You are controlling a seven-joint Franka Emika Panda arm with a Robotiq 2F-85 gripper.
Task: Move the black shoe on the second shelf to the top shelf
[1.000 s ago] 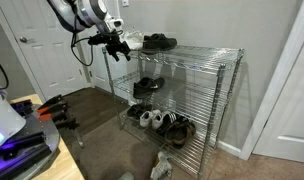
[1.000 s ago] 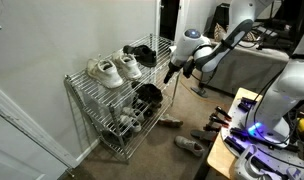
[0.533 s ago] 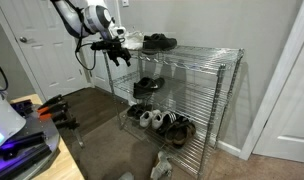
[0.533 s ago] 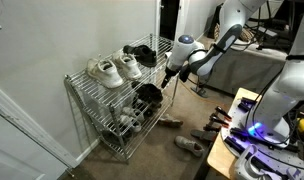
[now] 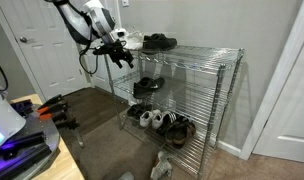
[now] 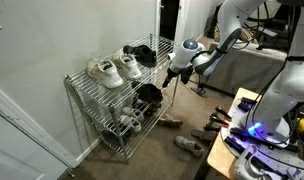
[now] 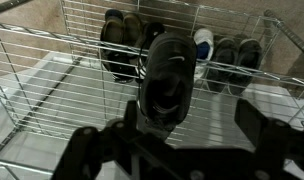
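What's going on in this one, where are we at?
A Franka arm is working at a wire shoe rack. Its gripper is open and empty, hovering at the rack's end near the upper corner. The black shoe sits on the second shelf, centred ahead of the gripper in the wrist view, not yet grasped. The top shelf holds white sneakers and another black shoe.

Both exterior views are softly, evenly lit yet coarse; the wrist view is dimmer, foreground blurred.
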